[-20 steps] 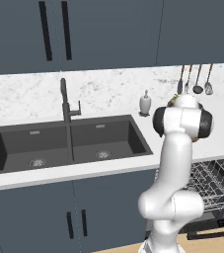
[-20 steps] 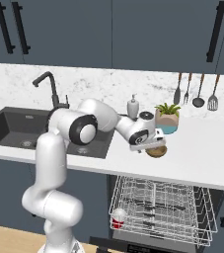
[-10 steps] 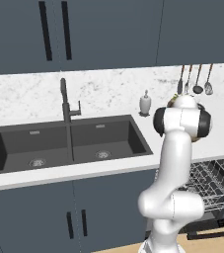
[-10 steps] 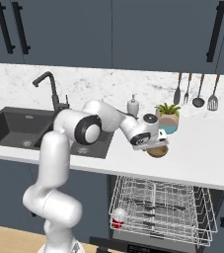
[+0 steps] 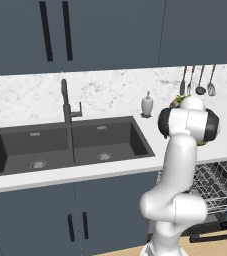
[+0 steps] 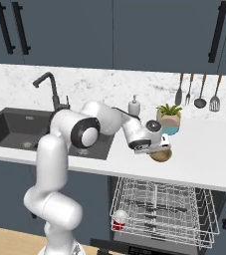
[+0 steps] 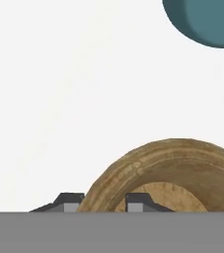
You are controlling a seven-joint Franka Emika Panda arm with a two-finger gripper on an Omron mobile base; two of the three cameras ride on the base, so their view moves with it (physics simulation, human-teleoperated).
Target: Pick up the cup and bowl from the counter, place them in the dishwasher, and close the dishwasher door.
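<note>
Dishwasher [image 6: 164, 209]: open, wire rack drawn out below counter [image 6: 204, 159] edge, one cup [image 6: 119, 220] already racked. Gripper [image 6: 160, 148]: shifted slightly rightward over half a second, fingers astride bowl [image 7: 172, 175] rim (clenched or not: cannot tell). Bowl: whether already grasped, likewise unclear. Beyond: teal pot [image 7: 207, 20].

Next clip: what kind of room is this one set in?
A rendered home kitchen, by the look of it. A dark double sink with a tall faucet is set in the white counter, utensils hang on the backsplash, and an open dishwasher shows wire racks under the worktop.
</note>
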